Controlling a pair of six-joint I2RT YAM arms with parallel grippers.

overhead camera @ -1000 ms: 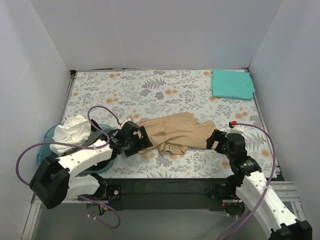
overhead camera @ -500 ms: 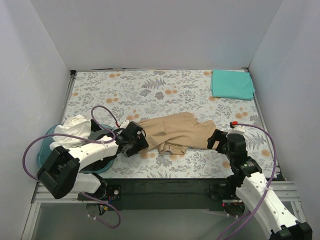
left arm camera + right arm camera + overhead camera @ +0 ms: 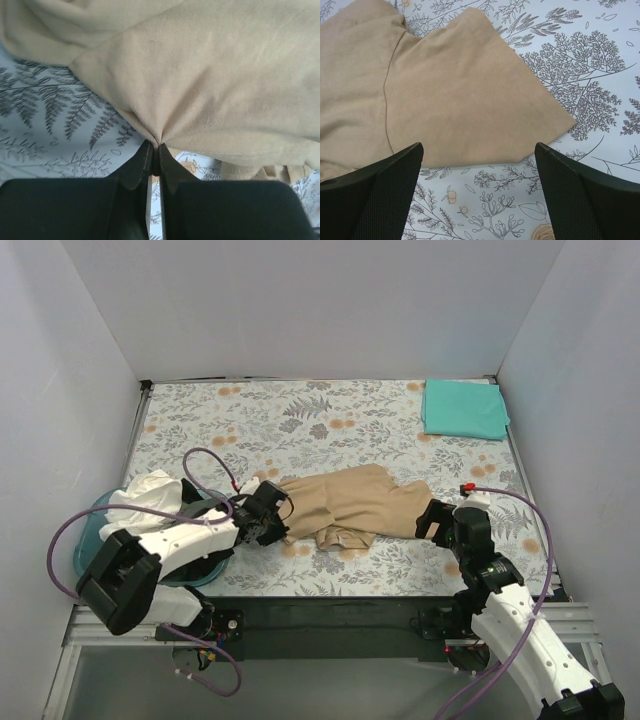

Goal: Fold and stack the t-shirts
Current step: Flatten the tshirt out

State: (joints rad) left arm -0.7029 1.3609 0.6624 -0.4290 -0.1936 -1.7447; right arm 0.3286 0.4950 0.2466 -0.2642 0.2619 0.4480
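Note:
A tan t-shirt (image 3: 350, 502) lies crumpled across the near middle of the table. My left gripper (image 3: 277, 519) is shut on its left edge; in the left wrist view the cloth (image 3: 215, 85) puckers into the closed jaws of that gripper (image 3: 154, 148). My right gripper (image 3: 432, 520) stands open just short of the shirt's right sleeve (image 3: 470, 100), its fingers (image 3: 375, 180) wide apart over the tablecloth. A teal t-shirt (image 3: 464, 407) lies folded at the far right corner. A white t-shirt (image 3: 146, 502) is heaped in the blue basket (image 3: 92, 540) at the left.
The floral tablecloth (image 3: 300, 420) covers the table, with white walls close on three sides. The blue basket hangs at the table's near left edge, under my left arm. A purple cable (image 3: 205, 465) loops above the left arm.
My left gripper has closed on the tan shirt's left edge and shifted slightly left with it. The right arm has not moved.

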